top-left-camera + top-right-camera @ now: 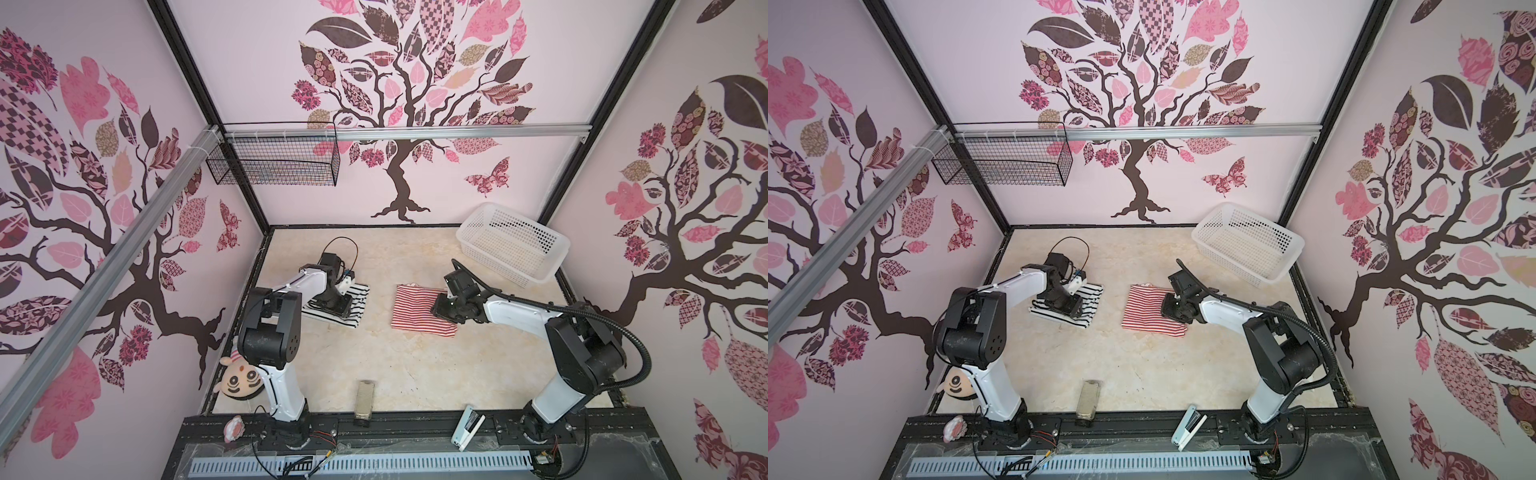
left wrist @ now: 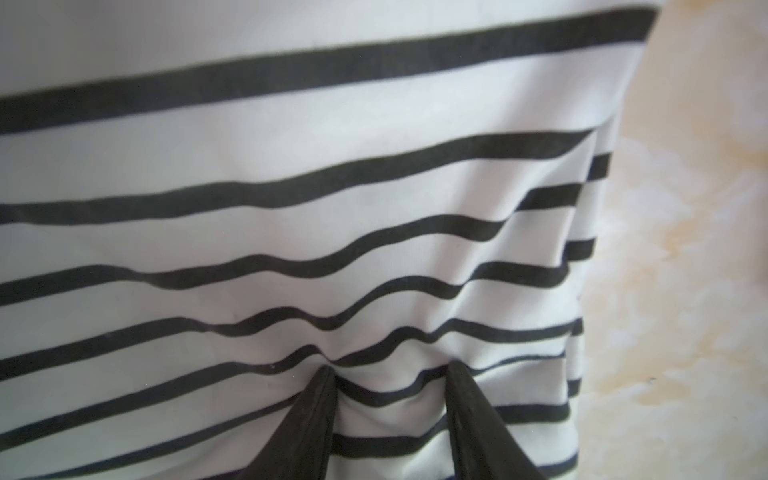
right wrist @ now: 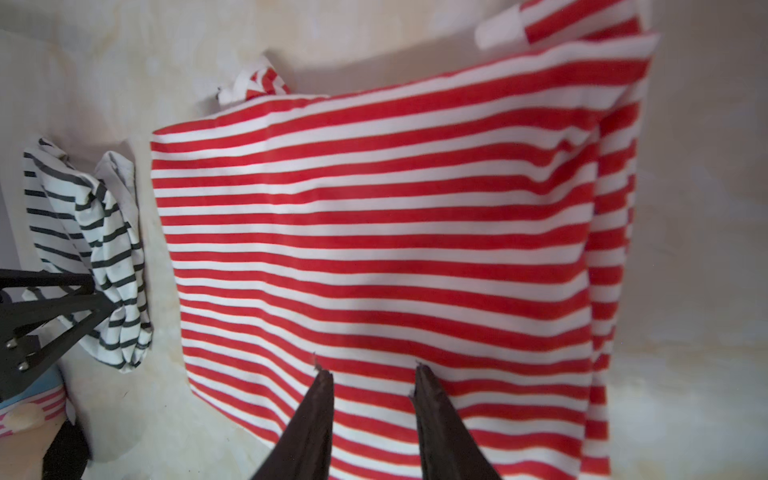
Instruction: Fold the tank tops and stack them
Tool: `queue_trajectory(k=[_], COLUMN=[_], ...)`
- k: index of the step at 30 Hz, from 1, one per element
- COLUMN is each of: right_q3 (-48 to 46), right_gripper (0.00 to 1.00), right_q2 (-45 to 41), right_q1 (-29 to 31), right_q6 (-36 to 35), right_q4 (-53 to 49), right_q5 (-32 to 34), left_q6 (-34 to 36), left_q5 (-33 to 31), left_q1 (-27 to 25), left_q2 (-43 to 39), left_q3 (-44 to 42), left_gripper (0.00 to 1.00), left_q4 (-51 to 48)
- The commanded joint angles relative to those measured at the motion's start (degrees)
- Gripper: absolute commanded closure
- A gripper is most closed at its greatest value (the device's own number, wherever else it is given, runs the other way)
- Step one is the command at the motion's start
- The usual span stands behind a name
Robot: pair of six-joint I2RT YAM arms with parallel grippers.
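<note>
A: Left hand (image 2: pixel 390 370): narrow gap, both tips pressed into the black-and-white tank top (image 2: pixel 291 166), and the cloth puckers between them. I'd say pinned, not gripped.

B: Right hand (image 3: pixel 370 372) likewise, part-open on the red-and-white tank top (image 3: pixel 374 228). Both lie apart on the desk (image 1: pixel 374 365), probably being flattened before stacking.

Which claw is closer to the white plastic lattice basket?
The right gripper: it is over the red-and-white striped tank top, close by the basket. The left gripper sits farther off on the black-and-white striped tank top.
</note>
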Motion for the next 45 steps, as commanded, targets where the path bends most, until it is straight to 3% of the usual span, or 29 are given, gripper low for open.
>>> queue_trajectory(k=[1,8,18,23,28,30,33,36,41,45], right_q3=[-2.7,-12.99,-25.14,-25.96,-20.41,-18.04,-17.79,-18.71,-19.19,-19.16], right_gripper=[0.64,0.64,0.63,0.62,0.5,0.46,0.43,0.34,0.3,0.3], right_q2=[0.52,-7.66,-25.78,-37.35,-44.81,-44.63,-41.72,-38.53,-30.96,-27.67], right_q1=[-1.53,-2.01,-2.0,-2.01,-2.1,-3.45,-7.48,-8.78,-12.32,-16.25], right_q6=[0.98,1.98,7.67,9.59,7.98,6.17,3.13,1.7,-0.3,-2.36], right_q4=[-2.31,-4.97,-13.78,-16.49,-22.47,-24.6,-24.91,-22.47,-16.33,-13.53], right_q5=[2.62,6.41,9.45,4.63,9.01,10.83,10.04,11.53,9.31,7.74], left_q6=[-2.41,-3.75,-7.32,-8.17,-7.84,-7.31,-6.93,-6.63,-4.44,-3.52], left_q5=[3.46,5.95,9.81,10.71,12.2,13.51,17.59,22.14,28.11,29.25], left_q1=[-4.99,-13.11,-18.79,-21.57,-21.78,-21.77,-21.78,-22.0,-23.37,-26.04], left_q2=[2.13,5.98,12.44,14.36,9.27,6.3,2.3,0.22,1.54,2.42], left_q3=[-1.97,2.41,13.49,18.52,18.45,17.68,15.77,13.98,13.04,12.1], left_gripper=[0.54,0.54,0.53,0.53,0.49,0.45,0.3,0.26,0.24,0.26], left_q4=[-3.13,-4.84,-7.26,-9.18,-9.54,-10.28,-10.95,-11.39,-13.37,-12.99])
